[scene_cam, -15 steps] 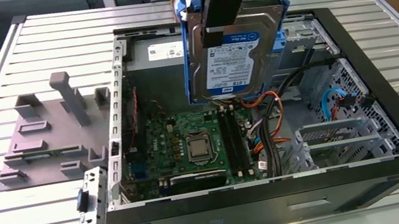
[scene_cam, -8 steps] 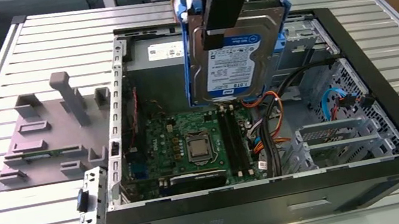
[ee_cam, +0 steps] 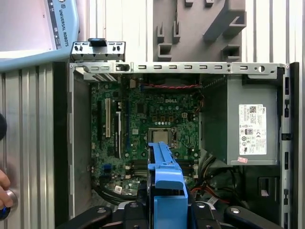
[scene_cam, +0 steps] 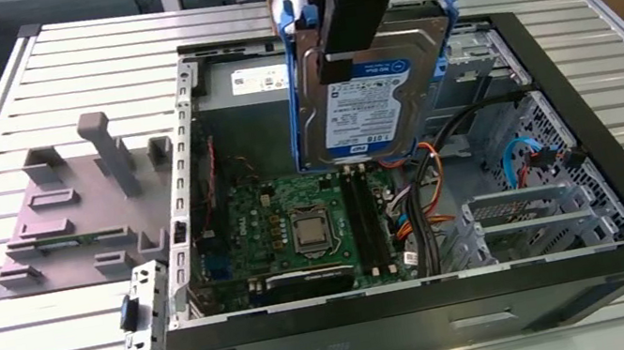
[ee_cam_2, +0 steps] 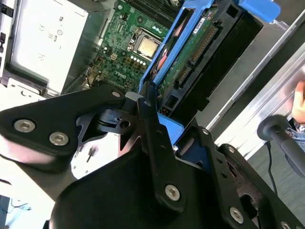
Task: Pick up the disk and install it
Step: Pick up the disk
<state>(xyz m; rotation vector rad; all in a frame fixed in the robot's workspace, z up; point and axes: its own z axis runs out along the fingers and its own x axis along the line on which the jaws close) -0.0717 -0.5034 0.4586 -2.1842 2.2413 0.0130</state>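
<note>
The disk (scene_cam: 372, 113), silver with a white-and-blue label and a blue plastic bracket (scene_cam: 302, 100) around it, hangs on edge above the open computer case (scene_cam: 434, 293). My gripper (scene_cam: 340, 54) is shut on its upper end, over the back half of the case. In the second wrist view the disk (ee_cam_2: 202, 50) shows its green circuit-board side, and a black finger (ee_cam_2: 153, 136) presses on the bracket. In the first wrist view the blue bracket (ee_cam: 167, 183) stands edge-on over the motherboard (ee_cam: 147, 129).
Inside the case lie the motherboard (scene_cam: 295, 225), a grey power supply (ee_cam: 252, 129), loose cables (scene_cam: 430, 179) and a metal drive cage (scene_cam: 522, 216). A grey plastic stand (scene_cam: 77, 209) with upright posts sits on the slatted table at the exterior view's left. A person's hand (ee_cam: 3, 183) is beside the case.
</note>
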